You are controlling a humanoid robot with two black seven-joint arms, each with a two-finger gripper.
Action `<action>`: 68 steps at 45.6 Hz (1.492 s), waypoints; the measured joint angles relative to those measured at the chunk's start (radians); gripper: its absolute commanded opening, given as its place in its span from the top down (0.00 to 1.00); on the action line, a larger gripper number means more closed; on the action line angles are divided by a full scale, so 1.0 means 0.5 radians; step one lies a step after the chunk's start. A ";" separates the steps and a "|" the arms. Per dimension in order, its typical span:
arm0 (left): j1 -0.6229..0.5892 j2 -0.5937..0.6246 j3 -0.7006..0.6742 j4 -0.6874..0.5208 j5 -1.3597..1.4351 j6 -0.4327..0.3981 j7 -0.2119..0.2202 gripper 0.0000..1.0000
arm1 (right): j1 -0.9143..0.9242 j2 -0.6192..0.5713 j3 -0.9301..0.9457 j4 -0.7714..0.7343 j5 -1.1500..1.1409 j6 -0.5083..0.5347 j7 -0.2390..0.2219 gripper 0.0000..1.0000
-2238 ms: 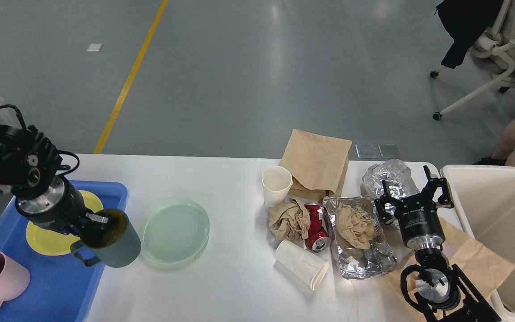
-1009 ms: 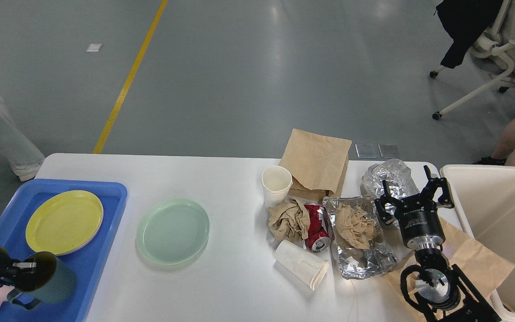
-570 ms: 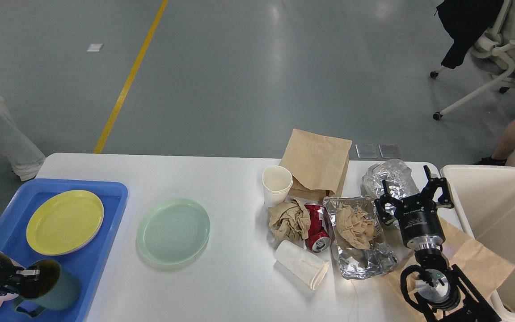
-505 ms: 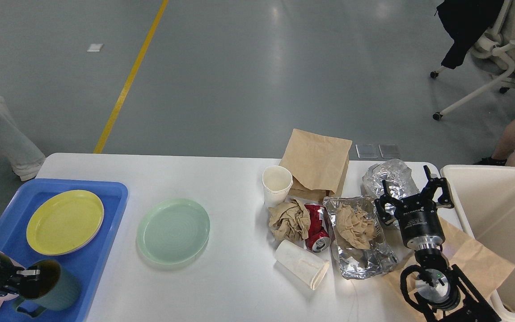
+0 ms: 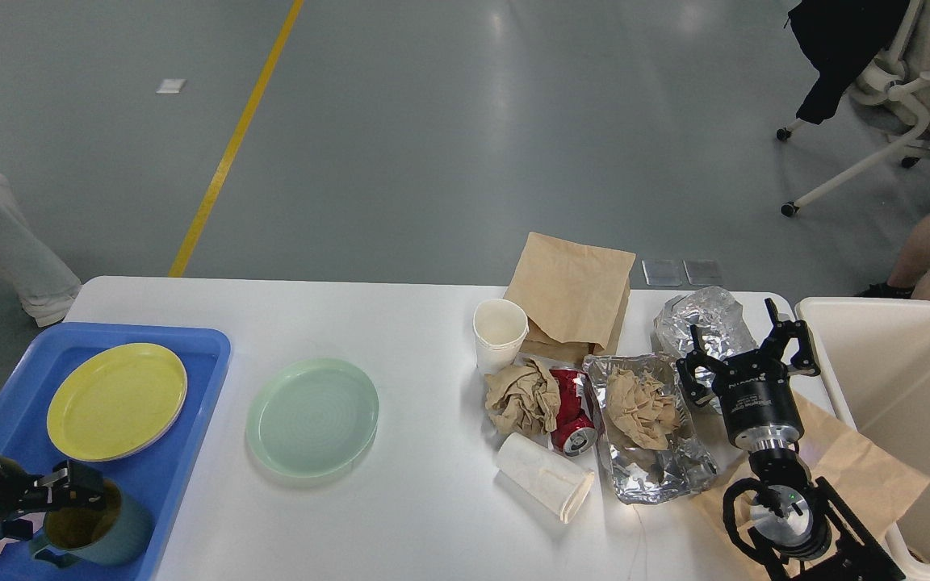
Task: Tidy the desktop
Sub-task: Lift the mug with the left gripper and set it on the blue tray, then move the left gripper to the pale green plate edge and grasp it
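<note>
2 grippers show: left gripper (image 5: 77, 490), jaws apart astride the rim of the teal mug (image 5: 102, 528) on the blue tray (image 5: 182, 452); right gripper (image 5: 743, 349), jaws apart, over foil. Table (image 5: 416, 323) holds litter. Judged step: releasing mug; next, lift clear.

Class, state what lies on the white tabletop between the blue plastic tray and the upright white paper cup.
In the head view, only the round pale-green plate lies between the blue plastic tray and upright white paper cup.
</note>
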 measured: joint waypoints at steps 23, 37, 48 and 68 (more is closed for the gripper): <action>-0.623 -0.066 0.463 -0.319 -0.007 -0.302 -0.012 0.04 | 0.000 0.000 0.000 0.000 0.000 0.000 0.000 0.00; -1.563 -0.405 1.097 -0.733 -0.403 -0.304 0.004 0.04 | 0.000 0.000 0.000 0.000 -0.001 0.000 0.000 0.00; -2.120 -0.924 1.175 -1.042 -0.765 -0.330 0.004 0.04 | 0.000 0.000 0.000 0.000 -0.001 0.000 0.000 0.00; -2.374 -1.241 0.992 -1.227 -1.200 -0.501 0.008 0.04 | 0.000 0.000 0.000 0.000 0.000 0.000 0.000 0.00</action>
